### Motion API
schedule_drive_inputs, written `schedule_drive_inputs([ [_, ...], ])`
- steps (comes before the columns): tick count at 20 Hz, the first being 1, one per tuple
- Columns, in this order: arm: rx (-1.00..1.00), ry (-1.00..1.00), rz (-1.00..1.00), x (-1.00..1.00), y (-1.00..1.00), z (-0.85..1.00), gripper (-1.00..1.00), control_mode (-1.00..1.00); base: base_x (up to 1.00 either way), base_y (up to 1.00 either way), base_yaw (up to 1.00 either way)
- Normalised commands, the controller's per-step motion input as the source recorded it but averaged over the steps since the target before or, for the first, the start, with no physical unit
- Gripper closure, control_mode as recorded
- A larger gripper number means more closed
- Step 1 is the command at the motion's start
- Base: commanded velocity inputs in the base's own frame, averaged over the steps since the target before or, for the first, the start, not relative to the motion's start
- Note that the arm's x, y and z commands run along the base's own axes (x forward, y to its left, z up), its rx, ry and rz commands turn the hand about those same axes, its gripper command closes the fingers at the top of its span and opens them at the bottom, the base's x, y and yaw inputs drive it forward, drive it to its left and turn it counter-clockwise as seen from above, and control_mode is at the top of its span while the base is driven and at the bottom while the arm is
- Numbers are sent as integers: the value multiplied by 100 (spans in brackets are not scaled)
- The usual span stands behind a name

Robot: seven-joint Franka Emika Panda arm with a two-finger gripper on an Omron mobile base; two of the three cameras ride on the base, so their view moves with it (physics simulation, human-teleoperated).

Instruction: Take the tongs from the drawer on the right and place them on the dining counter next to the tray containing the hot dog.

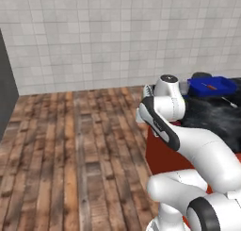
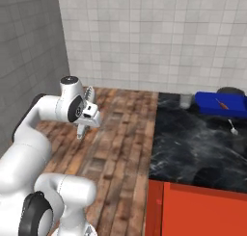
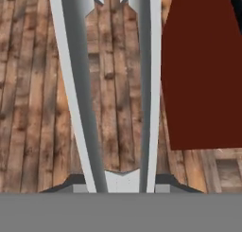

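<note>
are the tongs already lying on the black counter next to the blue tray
No, the tongs are held in the end effector above the wooden floor, away from the counter and the tray.

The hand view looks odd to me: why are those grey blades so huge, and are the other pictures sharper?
Hand view: the tongs sit right at the lens, held in the pincer, so they loom large with smooth edges; the floor planks look soft. Right base view: the dining counter shows pale glossy streaks, and the tray is blocky. Left base view: similarly coarse, evenly lit.
</note>
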Motion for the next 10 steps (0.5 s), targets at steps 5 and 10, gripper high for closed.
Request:
schedule_drive_inputs([
  [5, 0, 0, 0, 0, 0, 0, 100, 100, 48, 78, -11],
  [10, 0, 0, 0, 0, 0, 0, 100, 100, 57, 77, -34],
])
